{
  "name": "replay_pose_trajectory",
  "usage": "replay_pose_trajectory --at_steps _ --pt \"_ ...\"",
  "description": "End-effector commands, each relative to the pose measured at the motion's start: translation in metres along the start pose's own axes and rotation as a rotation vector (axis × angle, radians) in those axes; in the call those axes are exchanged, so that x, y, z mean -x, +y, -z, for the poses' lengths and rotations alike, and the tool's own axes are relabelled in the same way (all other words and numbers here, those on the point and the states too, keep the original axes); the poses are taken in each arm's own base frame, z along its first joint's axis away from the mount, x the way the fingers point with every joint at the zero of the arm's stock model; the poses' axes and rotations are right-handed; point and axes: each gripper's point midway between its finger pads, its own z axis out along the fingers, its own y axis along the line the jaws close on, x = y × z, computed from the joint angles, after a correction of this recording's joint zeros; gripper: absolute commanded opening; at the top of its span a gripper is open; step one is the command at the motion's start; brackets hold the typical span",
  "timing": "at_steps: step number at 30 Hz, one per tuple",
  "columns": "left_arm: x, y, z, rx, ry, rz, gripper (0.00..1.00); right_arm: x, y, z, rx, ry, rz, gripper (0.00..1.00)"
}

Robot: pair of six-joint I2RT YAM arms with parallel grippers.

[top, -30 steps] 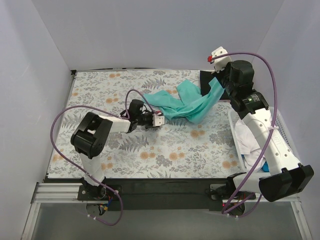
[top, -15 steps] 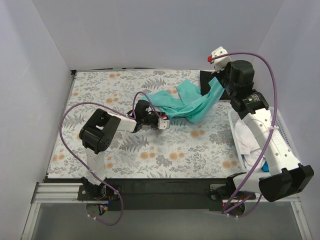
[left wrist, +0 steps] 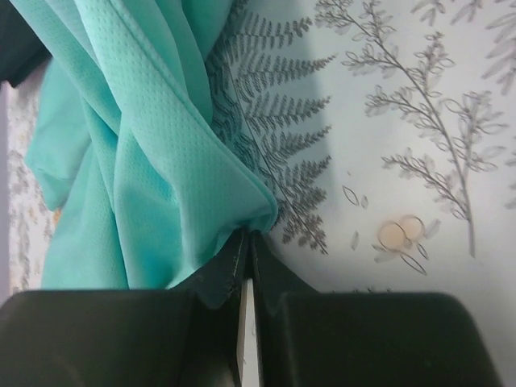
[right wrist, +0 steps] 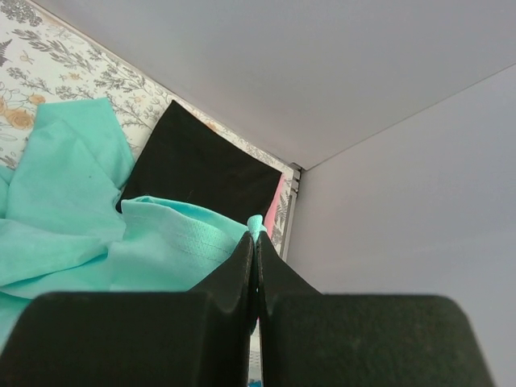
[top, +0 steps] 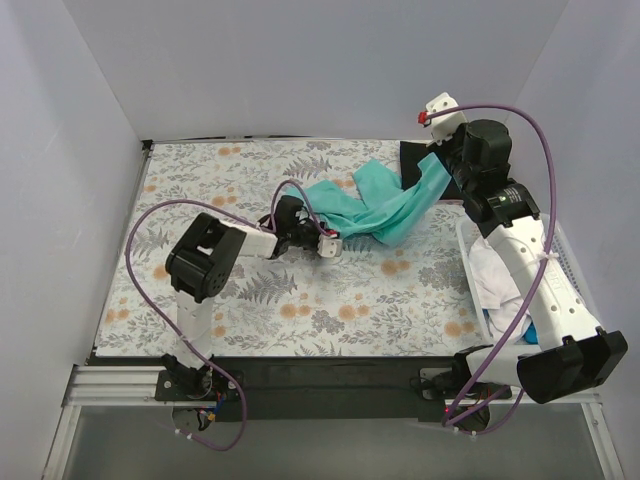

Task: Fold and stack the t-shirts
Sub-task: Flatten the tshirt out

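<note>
The teal-green t-shirt (top: 385,208) lies crumpled at the back right of the table. My right gripper (top: 440,168) is shut on one corner of it and holds that corner raised; a teal nub shows at the tips in the right wrist view (right wrist: 256,222). My left gripper (top: 331,243) lies low on the table at the shirt's near-left edge. Its jaws are shut, with the teal hem (left wrist: 260,216) bunched at the tips (left wrist: 246,235). A folded black t-shirt (top: 412,158) lies in the back right corner; it shows in the right wrist view (right wrist: 201,173) with a pink edge (right wrist: 272,211) beside it.
The grey-and-orange floral cloth (top: 330,300) covers the table. A white lattice basket (top: 565,262) stands at the right edge with white cloth (top: 495,275) and blue cloth (top: 530,335) inside. White walls close in on three sides.
My left arm has moved only slightly to the right along the table, its gripper still at the teal shirt's edge. The right arm and the raised corner have not moved.
</note>
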Motion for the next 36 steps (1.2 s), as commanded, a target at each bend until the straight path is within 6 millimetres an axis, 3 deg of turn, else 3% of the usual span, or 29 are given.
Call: replay_pose_trajectory --at_steps 1,2,3,4,5,6,8,9,10,12,13,14,15,16,18,19,23,32,36 --pt "0.011 0.002 0.036 -0.045 0.026 0.088 0.00 0.030 -0.023 0.011 -0.060 -0.104 -0.021 0.01" --pt "0.027 0.024 0.055 -0.008 0.012 0.083 0.00 0.031 -0.019 0.010 -0.044 -0.113 -0.023 0.01" --pt "0.028 0.035 0.075 0.005 0.006 0.115 0.00 0.033 -0.017 0.012 -0.030 -0.126 -0.023 0.01" --pt "0.027 0.019 0.091 -0.057 0.024 0.203 0.00 0.032 -0.014 0.013 -0.013 -0.128 -0.020 0.01" --pt "0.040 0.032 0.113 -0.036 0.025 0.200 0.00 0.035 -0.006 0.014 0.024 -0.152 -0.017 0.01" --pt "0.036 0.025 0.139 -0.073 0.048 0.296 0.00 0.037 -0.005 0.019 0.035 -0.166 -0.023 0.01" --pt "0.040 0.025 0.170 -0.092 0.079 0.321 0.00 0.029 0.011 0.020 0.091 -0.166 -0.030 0.01" --pt "0.041 0.035 0.194 -0.062 0.107 0.341 0.00 0.028 0.015 0.025 0.115 -0.174 -0.057 0.01" --pt "0.045 0.017 0.209 -0.111 0.127 0.424 0.00 0.025 0.023 0.029 0.147 -0.173 -0.067 0.01" --pt "0.046 0.008 0.238 -0.107 0.172 0.478 0.00 0.015 0.054 0.042 0.287 -0.182 -0.091 0.01" --pt "0.049 -0.015 0.249 -0.159 0.195 0.542 0.00 0.010 0.067 0.047 0.342 -0.179 -0.119 0.01" --pt "0.046 -0.024 0.259 -0.163 0.236 0.564 0.00 0.012 0.088 0.057 0.451 -0.213 -0.134 0.01" --pt "0.040 -0.030 0.271 -0.146 0.268 0.600 0.00 -0.002 0.106 0.067 0.524 -0.187 -0.145 0.01" --pt "0.042 -0.045 0.281 -0.151 0.288 0.641 0.00 -0.006 0.116 0.074 0.573 -0.183 -0.165 0.01" --pt "0.028 -0.060 0.301 -0.128 0.354 0.709 0.00 -0.024 0.138 0.082 0.654 -0.150 -0.183 0.01" --pt "0.026 -0.076 0.304 -0.144 0.370 0.747 0.00 -0.031 0.143 0.084 0.671 -0.127 -0.188 0.01" --pt "0.017 -0.098 0.305 -0.115 0.410 0.866 0.00 -0.050 0.156 0.089 0.700 -0.086 -0.198 0.01" --pt "0.002 -0.119 0.296 -0.093 0.459 1.058 0.00 -0.101 0.196 0.100 0.797 0.057 -0.271 0.01" --pt "0.008 -0.125 0.297 -0.155 0.465 1.161 0.00 -0.097 0.190 0.098 0.775 0.059 -0.285 0.01"
